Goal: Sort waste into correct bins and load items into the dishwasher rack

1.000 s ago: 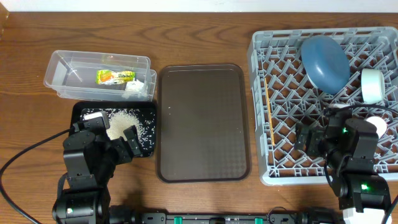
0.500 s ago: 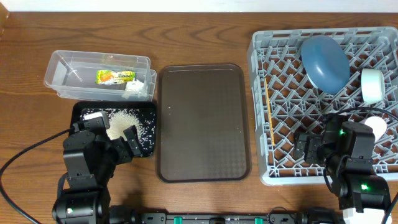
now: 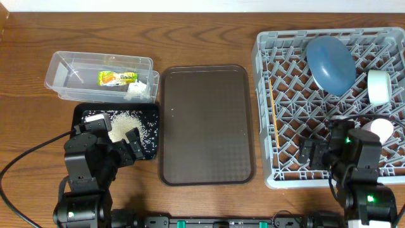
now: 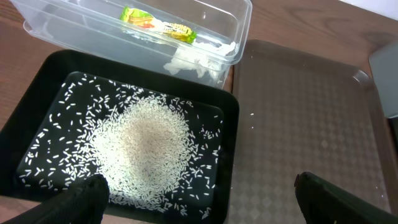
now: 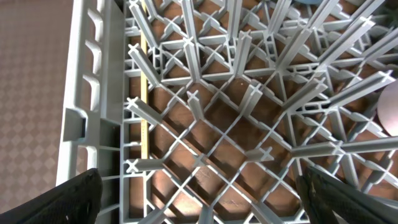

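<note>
The grey dishwasher rack (image 3: 288, 95) holds a dark blue plate (image 3: 331, 63) leaning on its pegs, a pale bowl (image 3: 380, 87) on its side, a pink-white cup (image 3: 381, 130) and a thin wooden stick (image 3: 273, 117) along its left wall. The clear tub (image 3: 63, 73) contains a yellow-green wrapper (image 3: 117, 78) and a white tissue (image 3: 136, 87). Rice (image 3: 126, 123) lies in the black tray (image 3: 85, 113). My left gripper (image 4: 199, 199) hangs open over that tray's near right corner. My right gripper (image 5: 205, 199) stands open over the rack's near left cells, with nothing between its fingers.
A large brown serving tray (image 3: 205, 123) lies between the bins and the rack. In the left wrist view the tub (image 4: 242, 25) sits just behind the black tray (image 4: 230, 155). The rack's left wall (image 5: 93, 93) borders the stick (image 5: 145, 81).
My right gripper has drawn back a little toward the rack's near edge, uncovering more of the pink-white cup. The left arm has stayed still.
</note>
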`<state>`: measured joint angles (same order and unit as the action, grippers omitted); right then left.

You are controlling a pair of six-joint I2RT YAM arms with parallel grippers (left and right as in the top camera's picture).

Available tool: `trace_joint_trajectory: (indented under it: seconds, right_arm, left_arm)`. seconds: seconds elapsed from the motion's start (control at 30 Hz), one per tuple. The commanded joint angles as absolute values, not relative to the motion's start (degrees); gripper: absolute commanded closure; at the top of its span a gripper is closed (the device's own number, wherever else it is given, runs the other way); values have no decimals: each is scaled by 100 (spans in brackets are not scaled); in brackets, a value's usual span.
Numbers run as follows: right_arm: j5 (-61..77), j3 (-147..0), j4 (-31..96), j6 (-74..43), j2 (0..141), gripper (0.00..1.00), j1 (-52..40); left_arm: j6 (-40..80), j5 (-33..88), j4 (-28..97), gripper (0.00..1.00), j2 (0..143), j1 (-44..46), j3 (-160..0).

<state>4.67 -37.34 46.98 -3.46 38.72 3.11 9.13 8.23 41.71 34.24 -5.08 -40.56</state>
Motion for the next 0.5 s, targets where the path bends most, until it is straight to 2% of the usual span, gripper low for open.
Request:
trace_joint_trajectory:
  seconds: [0.0, 0.2, 0.47]
  right_arm:
    - [427, -3618, 4777, -373, 3446, 1, 95]
    - [62, -3131, 4414, -14, 2626, 1, -165]
    - [62, -1594, 2469, -12, 1361, 1, -722]
  left_arm:
    - [862, 816, 4150, 2, 3409, -491, -4038]
    - [862, 816, 4150, 2, 3409, -491, -4038]
    - [862, 816, 4150, 2, 3409, -491, -4038]
